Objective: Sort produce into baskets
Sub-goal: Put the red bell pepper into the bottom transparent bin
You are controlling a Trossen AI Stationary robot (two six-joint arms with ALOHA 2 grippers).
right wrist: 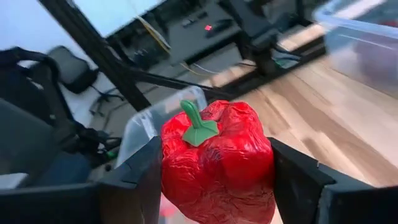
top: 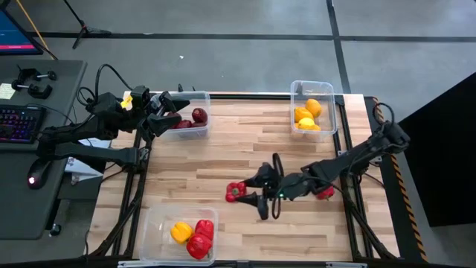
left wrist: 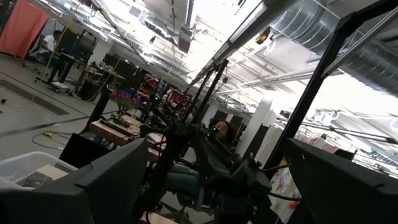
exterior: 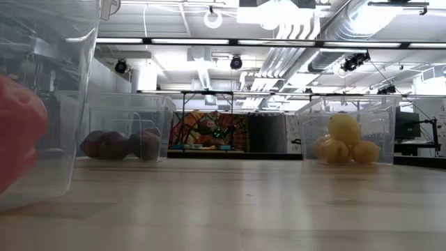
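Note:
My right gripper [top: 249, 190] is over the middle of the table, shut on a glossy red bell pepper [right wrist: 217, 162]. Three clear baskets stand on the wood. The far-left one [top: 195, 100] holds dark maroon fruits [exterior: 115, 145]. The far-right one [top: 297, 88] holds orange fruits and a yellow one. The near-left one [top: 152, 223] holds a yellow pepper [top: 181, 231] and red peppers [top: 201, 240]. Another red piece [top: 326, 194] lies on the table, half hidden under the right arm. My left gripper [left wrist: 224, 186] hangs open and holds nothing, at the far-left basket's left rim [top: 165, 112]. My right gripper pinches the red pepper's two opposite sides [right wrist: 166, 168] between its two fingers [right wrist: 134, 186]. The fingers lie about level and point toward the table's left edge. The pepper's green stem [right wrist: 198, 124] sticks out between the fingers, toward the wrist camera. The pepper is lifted clear of the table.
Bare wood lies between the three baskets and along the near right part of the table [top: 312, 231]. A desk with a keyboard [top: 18, 123] stands past the left edge. People sit in the room beyond the table [left wrist: 221, 134].

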